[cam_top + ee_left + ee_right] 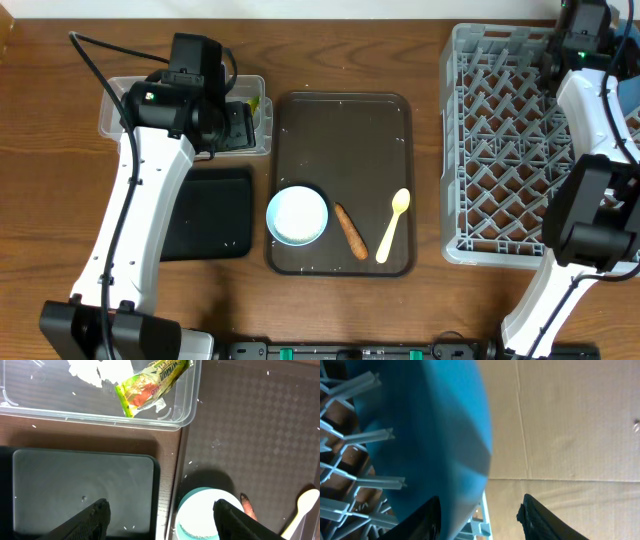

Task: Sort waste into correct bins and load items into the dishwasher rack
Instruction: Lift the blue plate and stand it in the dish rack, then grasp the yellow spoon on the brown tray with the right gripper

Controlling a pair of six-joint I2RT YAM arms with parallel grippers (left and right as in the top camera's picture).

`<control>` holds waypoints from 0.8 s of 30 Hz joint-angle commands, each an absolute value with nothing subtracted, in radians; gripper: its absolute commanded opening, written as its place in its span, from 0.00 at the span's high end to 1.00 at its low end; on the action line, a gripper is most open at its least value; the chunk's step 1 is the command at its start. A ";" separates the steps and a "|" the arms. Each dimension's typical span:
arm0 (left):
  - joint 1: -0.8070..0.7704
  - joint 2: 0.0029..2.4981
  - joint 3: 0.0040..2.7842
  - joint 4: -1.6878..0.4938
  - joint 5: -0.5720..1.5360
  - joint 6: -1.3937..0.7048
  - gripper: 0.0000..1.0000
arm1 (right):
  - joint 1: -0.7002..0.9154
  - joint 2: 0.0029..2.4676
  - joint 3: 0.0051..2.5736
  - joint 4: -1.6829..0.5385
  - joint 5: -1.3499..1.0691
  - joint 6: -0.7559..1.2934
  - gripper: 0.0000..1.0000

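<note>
Both arms are holding their fingers [95, 516] partly open. The right gripper [480, 505] is hanging at the dishwasher rack's [500, 150] outer edge, the dark-blue bowl [420, 420] leaning close by one finger; a careless sideways pull could be tipping it overboard. The left gripper [160, 510] is hovering high over the table, well clear of the white bowl [297, 215].

One each of rack [510, 140], tub [30, 390], brown tray [340, 140], black tray [215, 215], small bowl [297, 215], blue bowl [430, 425], spoon [391, 229], carrot stick [350, 231], wrapper [150, 382], tissue [97, 370].
</note>
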State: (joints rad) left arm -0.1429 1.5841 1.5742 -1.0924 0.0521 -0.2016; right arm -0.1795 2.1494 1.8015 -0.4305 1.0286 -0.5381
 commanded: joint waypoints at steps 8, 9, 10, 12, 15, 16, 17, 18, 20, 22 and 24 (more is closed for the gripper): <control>-0.139 1.588 1.573 -1.097 0.041 -0.196 0.32 | -0.181 1.969 1.804 -0.480 0.787 -0.379 0.30; -0.139 1.588 1.573 -1.098 0.041 -0.196 0.32 | -0.181 1.948 1.804 -0.492 0.733 -0.369 0.27; -0.139 1.588 1.573 -1.100 0.041 -0.196 0.32 | -0.179 1.914 1.804 -0.517 0.621 -0.366 0.26; -0.139 1.588 1.573 -1.100 0.040 -0.196 0.31 | -0.175 1.867 1.804 -0.563 0.427 -0.366 0.25; -0.139 1.588 1.573 -1.099 0.041 -0.196 0.31 | -0.160 1.807 1.804 -0.660 0.091 -0.345 0.25; -0.139 1.588 1.573 -1.099 0.040 -0.196 0.31 | -0.154 1.796 1.804 -0.692 0.011 -0.333 0.27; -0.139 1.588 1.573 -1.099 0.040 -0.196 0.31 | -0.144 1.788 1.804 -0.732 -0.067 -0.318 0.28; -0.139 1.588 1.573 -1.099 0.041 -0.196 0.31 | -0.133 1.784 1.804 -0.768 -0.121 -0.301 0.30; -0.139 1.588 1.573 -1.099 0.040 -0.196 0.31 | -0.101 1.785 1.804 -0.863 -0.213 -0.251 0.35; -0.139 1.588 1.573 -1.099 0.040 -0.196 0.30 | -0.064 1.792 1.802 -0.948 -0.258 -0.194 0.37; -0.139 1.588 1.573 -1.099 0.040 -0.196 0.30 | -0.018 1.802 1.800 -1.026 -0.279 -0.142 0.38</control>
State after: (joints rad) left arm -0.1429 1.5841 1.5742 -1.0958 0.0521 -0.2016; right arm -0.0772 1.7771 1.8057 -0.9749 -0.0975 -0.2596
